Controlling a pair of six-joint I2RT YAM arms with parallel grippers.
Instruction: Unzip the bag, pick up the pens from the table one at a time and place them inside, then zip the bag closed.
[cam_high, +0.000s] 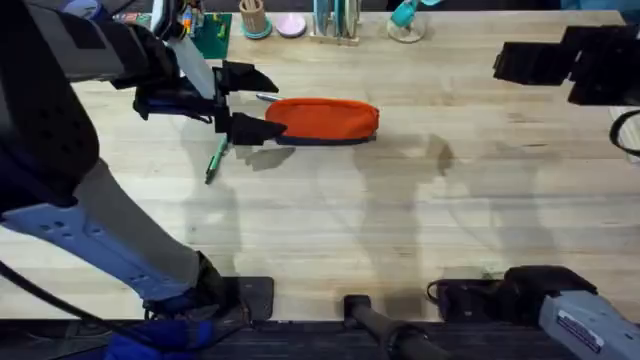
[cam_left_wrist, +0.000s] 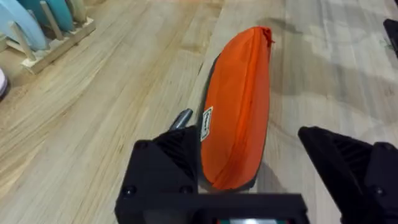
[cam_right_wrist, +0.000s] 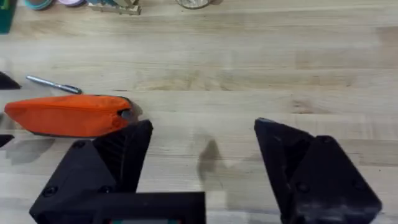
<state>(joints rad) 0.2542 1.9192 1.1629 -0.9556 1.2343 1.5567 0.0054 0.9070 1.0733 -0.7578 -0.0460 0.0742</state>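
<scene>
The bag (cam_high: 322, 121) is seen lying on its side on the tabletop (cam_high: 400, 220), toward the far edge and somewhat left of the middle, its long axis running parallel to that edge. It appears fully closed, so the unzipping step is judged not yet done.

The left end effector (cam_high: 243, 102) is held at the bag's left end with its fingers spread wide; from the left wrist camera one finger (cam_left_wrist: 168, 174) is seen beside the near end of the bag (cam_left_wrist: 239, 106) and the other finger well off to the other side, nothing being gripped. This placement is judged to suit either pinning that end or seeking the zipper pull.

The right end effector (cam_right_wrist: 202, 168) is likewise held wide open and empty, hovering above bare tabletop, well apart from the bag's right end (cam_right_wrist: 68, 115). A small dark fitting at that end may be the zipper pull, though this cannot be confirmed.

A green pen (cam_high: 215, 162) lies just nearer than the bag's left end, partly covered by the left end effector. A slim silvery pen (cam_right_wrist: 53, 84) lies just beyond the bag toward the far edge; only part of it is seen in the overhead view.

The zipper line itself cannot be made out. How many pens there are in all cannot be told, since the left arm covers part of the tabletop.
</scene>
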